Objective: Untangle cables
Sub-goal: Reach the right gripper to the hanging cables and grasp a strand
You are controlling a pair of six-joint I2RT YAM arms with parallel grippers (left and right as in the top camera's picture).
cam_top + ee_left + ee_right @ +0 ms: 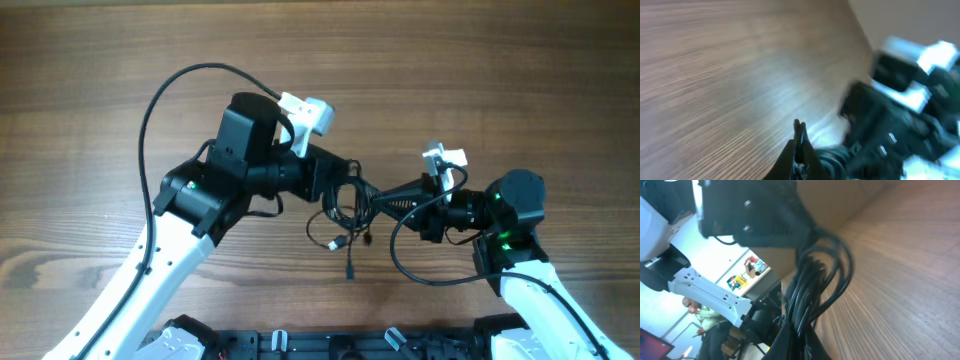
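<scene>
Cables [350, 208], thin black cords bunched into a tangle of loops, hang between the two arms near the middle of the brown wood-grain surface [500, 60]. From overhead, the left gripper [343, 185] meets the bunch at its upper left and the right gripper [388, 206] meets it from the right, so the knot sits just between them. Two loose ends with small plugs trail out of the bunch toward the near edge of the surface, one shorter and curling left, one longer and running straight down.

The left jaws are pressed together. In the blurred left wrist view the dark fingertips [799, 142] show no gap, with a dark cord beside them, and the right arm is a smear of black and white behind. The right wrist view shows the cables [812, 290] as several parallel loops rising from the right fingers [792, 342] up to the black body of the left gripper. The right jaws are closed and pinching the strands at the bottom of the bunch, and the left jaws appear to pinch it at the top.

A thicker black wire [420, 272] loops out below the right arm, apart from the tangle.
</scene>
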